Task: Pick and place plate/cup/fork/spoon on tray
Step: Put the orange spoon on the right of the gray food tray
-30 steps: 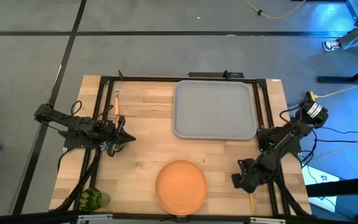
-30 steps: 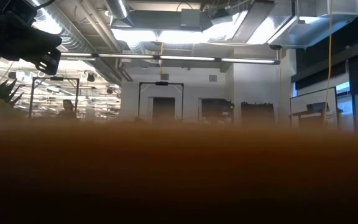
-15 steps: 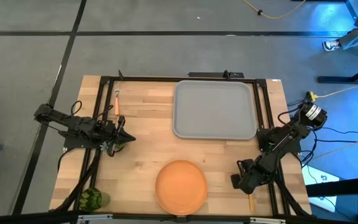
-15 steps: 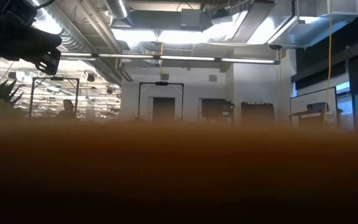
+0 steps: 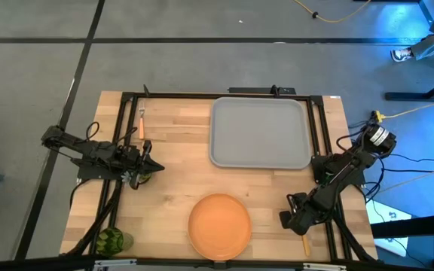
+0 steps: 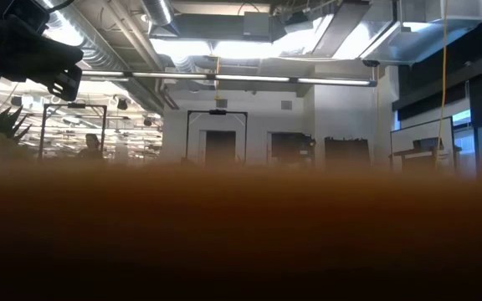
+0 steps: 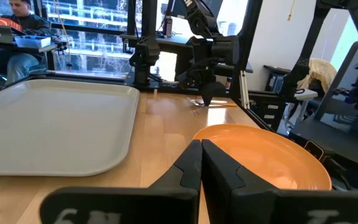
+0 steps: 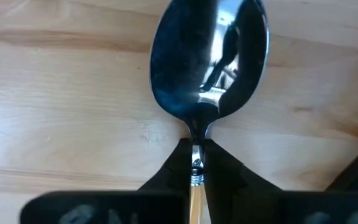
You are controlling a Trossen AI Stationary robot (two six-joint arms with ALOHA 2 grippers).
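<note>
1. Closest to you, near the front edge of the table (image 5: pixel 172 188), lies the round orange plate (image 5: pixel 219 224). It sits flat on the wood, well apart from the tray.
2. To the right of the plate is your right gripper (image 5: pixel 288 220), low over the table's front right corner. Its fingers (image 8: pixel 219 165) are pinched on the thin neck of the spoon (image 8: pixel 211 59). The shiny bowl pokes out past the fingertips, just above the wood. The tan handle sticks out behind the gripper toward the table's front edge.
3. In the front left corner is a spiky green plant (image 5: pixel 110 241).
4. Farther back on the left side is your left gripper (image 5: pixel 154 167). Its two fingers (image 7: pixel 188 168) are pressed together with nothing between them. Something green shows right under it, but you cannot tell what.
5. At the back, the grey tray (image 5: pixel 260 132) has nothing on it.
6. Left of the tray, by the back rail, lies the fork (image 5: pixel 142 123).
</note>
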